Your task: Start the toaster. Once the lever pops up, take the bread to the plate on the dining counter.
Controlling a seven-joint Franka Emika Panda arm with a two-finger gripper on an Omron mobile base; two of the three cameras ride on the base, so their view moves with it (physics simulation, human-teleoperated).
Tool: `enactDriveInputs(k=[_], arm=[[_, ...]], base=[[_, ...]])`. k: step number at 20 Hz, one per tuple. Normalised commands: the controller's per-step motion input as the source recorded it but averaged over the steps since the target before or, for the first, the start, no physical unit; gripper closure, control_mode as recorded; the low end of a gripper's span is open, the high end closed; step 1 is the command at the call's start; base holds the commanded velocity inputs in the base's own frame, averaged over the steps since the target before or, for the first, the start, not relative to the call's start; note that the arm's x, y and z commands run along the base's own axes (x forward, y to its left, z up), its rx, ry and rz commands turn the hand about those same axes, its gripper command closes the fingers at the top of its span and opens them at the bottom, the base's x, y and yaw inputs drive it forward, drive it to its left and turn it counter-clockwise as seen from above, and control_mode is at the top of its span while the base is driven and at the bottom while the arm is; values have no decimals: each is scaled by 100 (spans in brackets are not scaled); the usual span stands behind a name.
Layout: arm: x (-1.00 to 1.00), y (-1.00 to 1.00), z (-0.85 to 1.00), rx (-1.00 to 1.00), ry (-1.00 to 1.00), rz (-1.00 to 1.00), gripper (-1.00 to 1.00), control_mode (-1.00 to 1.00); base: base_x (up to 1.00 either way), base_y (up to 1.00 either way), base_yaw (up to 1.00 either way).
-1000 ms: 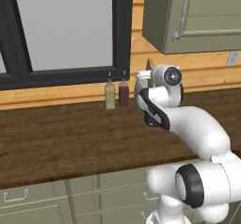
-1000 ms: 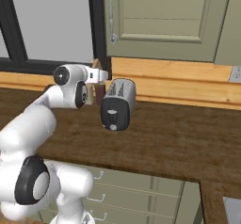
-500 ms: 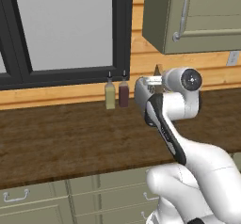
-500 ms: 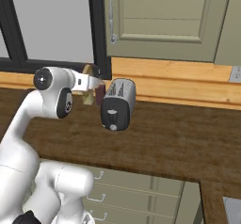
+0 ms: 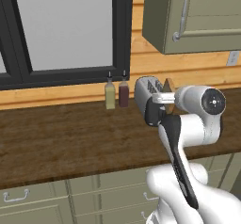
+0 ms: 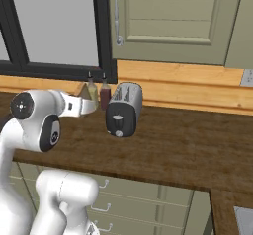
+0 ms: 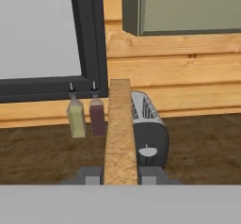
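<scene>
The bread (image 7: 120, 133) was out of the toaster (image 7: 148, 134) — pinched edge-on in the narrowly parted jaws, held off the table (image 5: 61, 143) — with the carry to the plate left, I'd judge.

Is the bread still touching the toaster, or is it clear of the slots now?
Apart. The right base view shows the bread in the gripper, left of the toaster, with the sauce bottles visible between them.

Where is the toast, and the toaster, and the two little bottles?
bread (image 7: 120, 129), hand view: its edge, held between the gripper's fingers.
toaster (image 6: 123, 113), right base view: its dark end face.
sauce bottles (image 5: 116, 95), left base view: between the two bodies.
</scene>
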Motion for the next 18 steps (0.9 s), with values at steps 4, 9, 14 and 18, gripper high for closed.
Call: enactDriveInputs(k=[4, 9, 14, 18], arm=[[-3, 0, 0, 0, 0, 0, 100, -100], [0, 0, 0, 0, 0, 0, 100, -100], [-7, 0, 0, 0, 0, 0, 100, -100], [0, 0, 0, 0, 0, 0, 100, 100]], base=[[0, 0, 0], [0, 0, 0], [0, 0, 0], [-92, 0, 9]])
